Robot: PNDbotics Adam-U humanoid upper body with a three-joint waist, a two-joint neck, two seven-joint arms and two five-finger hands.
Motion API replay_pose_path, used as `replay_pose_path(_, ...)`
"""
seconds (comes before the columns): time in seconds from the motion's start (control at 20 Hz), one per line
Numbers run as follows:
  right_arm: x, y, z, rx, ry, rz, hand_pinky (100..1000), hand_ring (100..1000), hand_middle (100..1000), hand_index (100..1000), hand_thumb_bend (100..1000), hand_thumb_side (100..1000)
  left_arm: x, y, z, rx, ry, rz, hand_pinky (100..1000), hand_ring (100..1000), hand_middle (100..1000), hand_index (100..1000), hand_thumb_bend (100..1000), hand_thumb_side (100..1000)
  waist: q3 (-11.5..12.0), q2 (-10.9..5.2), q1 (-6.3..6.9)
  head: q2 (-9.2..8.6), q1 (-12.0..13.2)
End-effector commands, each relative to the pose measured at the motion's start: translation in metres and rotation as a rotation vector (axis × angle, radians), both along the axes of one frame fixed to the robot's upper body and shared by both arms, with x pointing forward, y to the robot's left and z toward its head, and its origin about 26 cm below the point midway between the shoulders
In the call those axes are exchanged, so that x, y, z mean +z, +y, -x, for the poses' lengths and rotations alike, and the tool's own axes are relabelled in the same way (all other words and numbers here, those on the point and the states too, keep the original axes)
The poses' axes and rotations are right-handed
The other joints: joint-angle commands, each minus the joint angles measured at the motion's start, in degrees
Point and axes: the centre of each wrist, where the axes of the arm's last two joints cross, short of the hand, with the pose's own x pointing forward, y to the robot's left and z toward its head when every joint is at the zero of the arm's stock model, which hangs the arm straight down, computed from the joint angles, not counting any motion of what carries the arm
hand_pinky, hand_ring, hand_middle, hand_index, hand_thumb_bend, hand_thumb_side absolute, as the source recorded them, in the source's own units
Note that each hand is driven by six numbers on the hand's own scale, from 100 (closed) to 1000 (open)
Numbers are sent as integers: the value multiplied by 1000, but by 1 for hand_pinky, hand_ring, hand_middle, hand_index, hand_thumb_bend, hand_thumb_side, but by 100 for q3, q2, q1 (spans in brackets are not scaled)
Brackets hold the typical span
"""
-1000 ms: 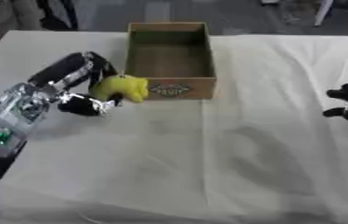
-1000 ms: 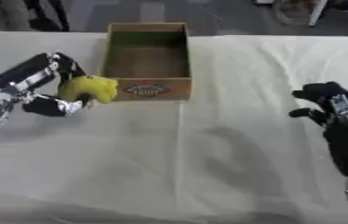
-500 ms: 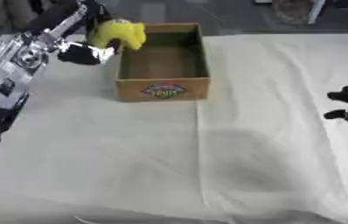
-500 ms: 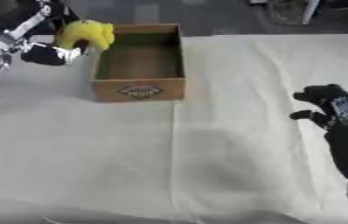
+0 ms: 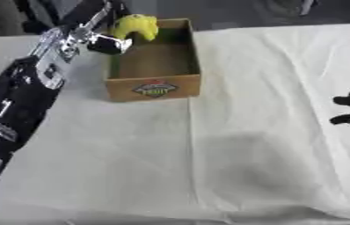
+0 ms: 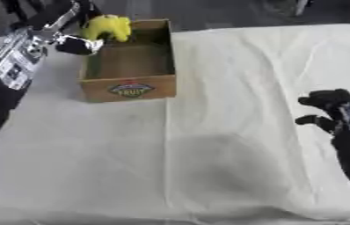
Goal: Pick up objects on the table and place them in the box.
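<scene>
Overhead, left hand (image 5: 109,30) fingers grip the yellow object (image 5: 136,26) above the box (image 5: 155,70); right hand (image 6: 333,110) rests curled.

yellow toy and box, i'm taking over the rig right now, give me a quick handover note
Left robot hand: shut on the yellow toy, holding it above the far left corner of the box.
Right robot hand: idle at the right edge of the table, fingers curled, holding nothing.
Done: toy picked up and carried to the box.
Left: lower or release the toy into the box. No other loose objects show on the cloth.
</scene>
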Motion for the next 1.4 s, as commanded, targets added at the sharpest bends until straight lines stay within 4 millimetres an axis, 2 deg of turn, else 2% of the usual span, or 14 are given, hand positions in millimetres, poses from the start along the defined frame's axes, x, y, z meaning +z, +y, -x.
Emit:
replay_pose_path(0.05, 8, 1, 0, 13, -30, 19, 587, 789, 604, 694, 100, 723, 1, 9, -7, 51, -17, -26, 657, 510, 470, 618, 265, 178, -54, -55, -10, -1, 67)
replay_pose_path(0.1, 8, 1, 0, 14, -29, 20, 587, 789, 604, 694, 100, 723, -2, 10, -8, 60, -13, -40, 658, 514, 474, 623, 270, 179, -82, -47, -11, -2, 81)
replay_pose_path(0.2, 8, 1, 0, 15, -29, 21, 586, 789, 604, 694, 100, 722, -6, 11, -8, 69, -5, -77, 681, 560, 525, 670, 343, 192, -130, -35, -14, -6, 95)
replay_pose_path(0.35, 8, 2, 0, 15, -31, 21, 586, 789, 604, 694, 100, 722, -11, 12, -9, 77, 9, -136, 728, 658, 632, 775, 495, 213, -182, -25, -18, -7, 104)
replay_pose_path(0.45, 7, 2, 0, 15, -30, 21, 586, 790, 604, 694, 100, 720, -11, 11, -9, 79, 6, -168, 777, 738, 728, 838, 735, 187, -200, -28, -28, -2, 104)
replay_pose_path(0.5, 7, 2, 0, 15, -30, 20, 586, 789, 603, 694, 100, 719, -9, 11, -8, 80, -3, -178, 790, 755, 748, 852, 813, 239, -205, -32, -33, -3, 108)
replay_pose_path(0.55, 7, 2, 0, 14, -30, 20, 586, 789, 603, 694, 100, 718, -8, 11, -8, 81, -16, -182, 809, 779, 770, 861, 855, 339, -204, -36, -38, -4, 109)
replay_pose_path(0.65, 8, 1, 0, 13, -31, 19, 586, 789, 603, 694, 100, 715, -5, 10, -8, 86, -49, -167, 836, 807, 795, 872, 879, 435, -183, -41, -50, -6, 104)
replay_pose_path(0.75, 8, 1, 0, 12, -32, 17, 586, 789, 603, 694, 100, 714, -3, 9, -7, 94, -81, -135, 849, 824, 808, 876, 895, 470, -137, -53, -62, -2, 94)
replay_pose_path(0.85, 8, 0, 0, 8, -31, 15, 586, 789, 603, 693, 100, 712, 0, 8, -5, 88, -112, -86, 847, 820, 798, 867, 907, 454, -70, -66, -71, -12, 68)
replay_pose_path(1.0, 7, -1, 1, -2, -30, 11, 586, 789, 603, 693, 100, 708, 12, 9, 2, 55, -166, 27, 840, 804, 779, 851, 829, 419, 71, -91, -96, -14, -7)
replay_pose_path(1.15, 6, -4, 1, -15, -28, 7, 586, 789, 603, 693, 100, 708, 28, 11, 15, 29, -200, 162, 827, 777, 739, 821, 583, 321, 216, -112, -119, 14, -85)
replay_pose_path(1.35, 6, -6, 1, -28, -29, 1, 586, 789, 604, 693, 100, 705, 45, 13, 42, -8, -214, 369, 792, 731, 682, 791, 338, 333, 412, -128, -148, 33, -176)
replay_pose_path(1.4, 6, -7, 1, -31, -31, 0, 586, 789, 604, 693, 100, 703, 46, 13, 51, -29, -199, 433, 780, 715, 662, 778, 286, 361, 459, -129, -157, 34, -191)
